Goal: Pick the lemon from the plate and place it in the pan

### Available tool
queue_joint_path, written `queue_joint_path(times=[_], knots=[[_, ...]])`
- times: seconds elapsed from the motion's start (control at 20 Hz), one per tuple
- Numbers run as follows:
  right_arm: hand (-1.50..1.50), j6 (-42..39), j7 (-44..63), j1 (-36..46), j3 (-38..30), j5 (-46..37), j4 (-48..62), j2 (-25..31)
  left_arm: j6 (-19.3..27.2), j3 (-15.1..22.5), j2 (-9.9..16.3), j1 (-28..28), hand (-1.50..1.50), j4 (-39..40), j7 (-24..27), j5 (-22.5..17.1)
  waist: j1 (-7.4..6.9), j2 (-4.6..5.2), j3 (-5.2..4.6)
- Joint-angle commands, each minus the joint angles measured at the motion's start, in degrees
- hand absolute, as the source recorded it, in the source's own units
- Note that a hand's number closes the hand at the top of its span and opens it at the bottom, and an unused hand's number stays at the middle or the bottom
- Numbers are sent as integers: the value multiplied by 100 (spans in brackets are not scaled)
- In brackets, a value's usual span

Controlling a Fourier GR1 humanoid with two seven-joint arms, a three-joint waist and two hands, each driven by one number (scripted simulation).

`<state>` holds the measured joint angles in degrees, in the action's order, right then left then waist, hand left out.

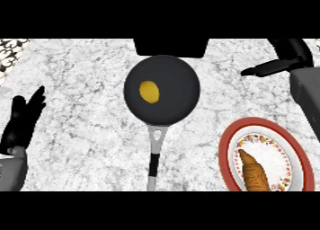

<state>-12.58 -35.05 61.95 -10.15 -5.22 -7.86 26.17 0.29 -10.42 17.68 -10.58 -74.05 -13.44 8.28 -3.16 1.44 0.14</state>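
A yellow lemon (148,91) lies inside the black pan (176,76), left of the pan's middle. The pan's grey and black handle (154,157) points toward the view's lower edge. A red-rimmed patterned plate (282,139) sits at the lower right and carries a brown croissant (253,173). My right hand (282,65) hangs at the upper right, above the plate and right of the pan, fingers straight and pointing left, holding nothing. My left hand (23,121) rests open at the left edge, fingers up.
A black object (171,46) sits at the counter's far edge just behind the pan. A patterned floor strip (5,56) shows at the upper left corner. The marble counter (83,134) spreads between the left hand and the pan.
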Motion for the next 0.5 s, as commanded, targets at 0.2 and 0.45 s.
queue_joint_path(times=[0.2,0.45], knots=[[-150,-827,-455,-232,-1,-97,74,829,7,115,-86,-163,0,-172,-294,38,-72,33,13],[-150,-1005,-671,-370,66,-221,124,1041,-104,33,22,-82,0,-138,-71,-17,-116,43,14]])
